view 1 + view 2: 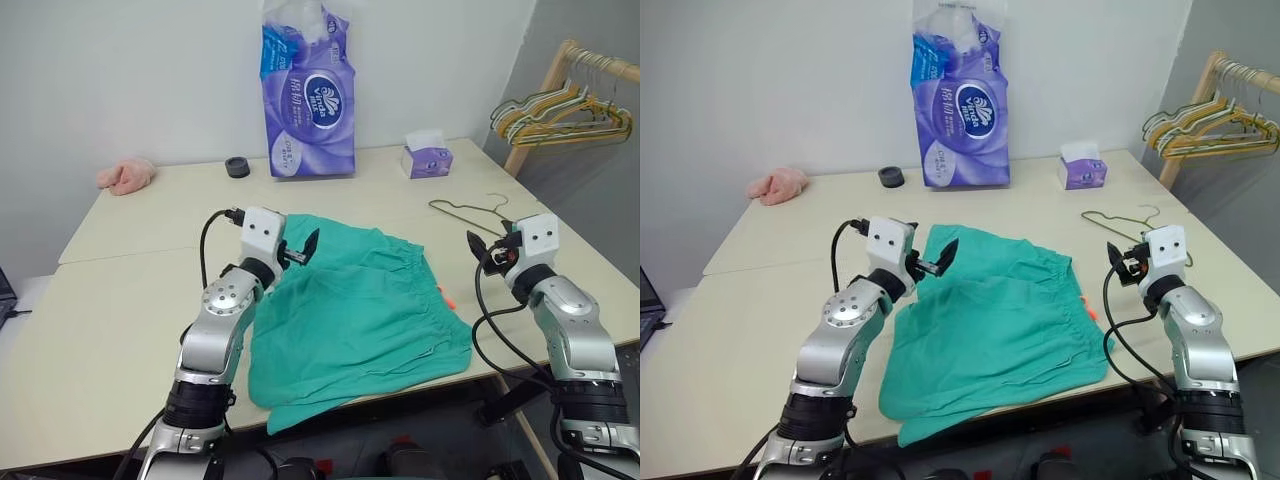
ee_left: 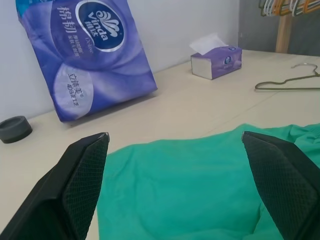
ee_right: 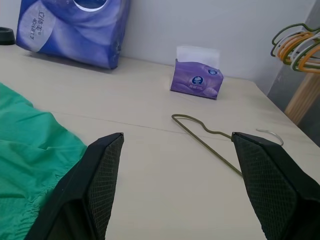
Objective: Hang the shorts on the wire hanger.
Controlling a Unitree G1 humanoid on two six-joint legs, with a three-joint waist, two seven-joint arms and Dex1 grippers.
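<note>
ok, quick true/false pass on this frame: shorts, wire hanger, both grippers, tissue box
1. The shorts lie spread on the table, with one edge over its front edge. True.
2. The wire hanger is already threaded through the shorts. False: it lies bare on the table, apart from the cloth, on the robot's right.
3. The left gripper is open over the shorts and holds nothing. True.
4. The right gripper is shut on the hanger. False: it is open and empty, and the hanger lies just ahead of it.
5. The tissue box sits on top of the shorts. False: it stands farther back on the table, near the wall.
</note>
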